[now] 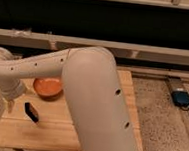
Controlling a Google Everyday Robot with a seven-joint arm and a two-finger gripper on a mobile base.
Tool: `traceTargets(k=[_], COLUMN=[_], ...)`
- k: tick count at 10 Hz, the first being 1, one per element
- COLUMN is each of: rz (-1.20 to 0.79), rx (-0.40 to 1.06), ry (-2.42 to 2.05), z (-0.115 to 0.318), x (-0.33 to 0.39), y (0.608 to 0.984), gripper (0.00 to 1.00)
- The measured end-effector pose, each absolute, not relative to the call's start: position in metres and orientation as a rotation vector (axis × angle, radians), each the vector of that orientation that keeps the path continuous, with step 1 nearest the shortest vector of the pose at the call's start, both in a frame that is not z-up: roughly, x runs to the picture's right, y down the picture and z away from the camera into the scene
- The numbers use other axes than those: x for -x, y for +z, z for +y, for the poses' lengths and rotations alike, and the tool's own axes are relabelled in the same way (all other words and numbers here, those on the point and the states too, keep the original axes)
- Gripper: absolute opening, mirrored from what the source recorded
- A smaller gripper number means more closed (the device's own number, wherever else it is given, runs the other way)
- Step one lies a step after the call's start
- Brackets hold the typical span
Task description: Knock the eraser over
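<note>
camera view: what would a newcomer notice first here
The bulky white robot arm fills the middle, stretched left across the light wooden table. Its gripper hangs at the table's left edge, just left of the small black slab eraser, with the round orange bowl behind.

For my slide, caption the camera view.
Gripper beside the small black rectangular eraser on the wooden table.

Inspected light wooden rectangular table (57, 131): right and centre of top hidden behind large white robot arm (95, 100). Found on visible left part: round orange bowl (47, 87) toward far edge; small black slab-like eraser (32, 111) nearer front, apart from bowl, appearing tilted. Noted gripper (8, 106) at left table edge, just beside eraser.
</note>
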State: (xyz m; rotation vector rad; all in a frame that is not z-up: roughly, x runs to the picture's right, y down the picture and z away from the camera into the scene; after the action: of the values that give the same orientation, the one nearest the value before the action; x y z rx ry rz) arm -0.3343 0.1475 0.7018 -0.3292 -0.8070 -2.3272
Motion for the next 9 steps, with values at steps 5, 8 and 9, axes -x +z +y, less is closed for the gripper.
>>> traceTargets(k=[5, 8, 9], rz=[-0.806, -0.803, -0.804], rx=[0.489, 0.570, 0.590], ry=[-2.287, -2.220, -2.184], z=[0.166, 0.168, 0.167], x=[0.328, 0.309, 0.298], y=[0.746, 0.767, 0.772], gripper=[0.80, 0.80, 0.80])
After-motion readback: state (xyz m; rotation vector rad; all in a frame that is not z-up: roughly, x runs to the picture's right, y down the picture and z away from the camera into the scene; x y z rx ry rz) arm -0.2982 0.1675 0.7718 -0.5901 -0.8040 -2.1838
